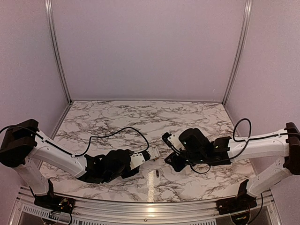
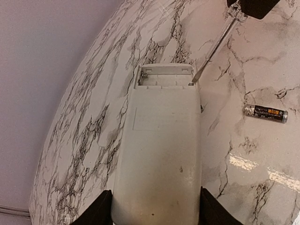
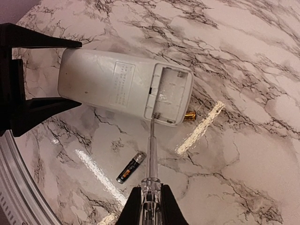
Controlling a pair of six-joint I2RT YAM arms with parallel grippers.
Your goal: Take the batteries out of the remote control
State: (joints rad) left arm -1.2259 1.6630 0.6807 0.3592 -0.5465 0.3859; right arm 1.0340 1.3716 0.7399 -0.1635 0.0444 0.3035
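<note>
My left gripper (image 2: 154,206) is shut on the white remote control (image 2: 159,140), holding its near end with the back side up. The battery compartment (image 2: 164,76) at the far end is open and shows no battery inside. My right gripper (image 3: 151,199) is shut on a thin clear-handled screwdriver (image 3: 152,154), whose tip touches the compartment's edge. A dark battery (image 3: 131,167) lies on the table beside the remote; it also shows in the left wrist view (image 2: 265,113). A gold-orange battery (image 3: 190,115) peeks out from under the remote's open end. The battery cover is not in view.
The marble table (image 1: 140,117) is walled by pale panels on the left, back and right. In the top view both arms meet low near the front middle, with the dark battery (image 1: 157,174) just in front of them. A metal rail (image 1: 150,206) runs along the front edge.
</note>
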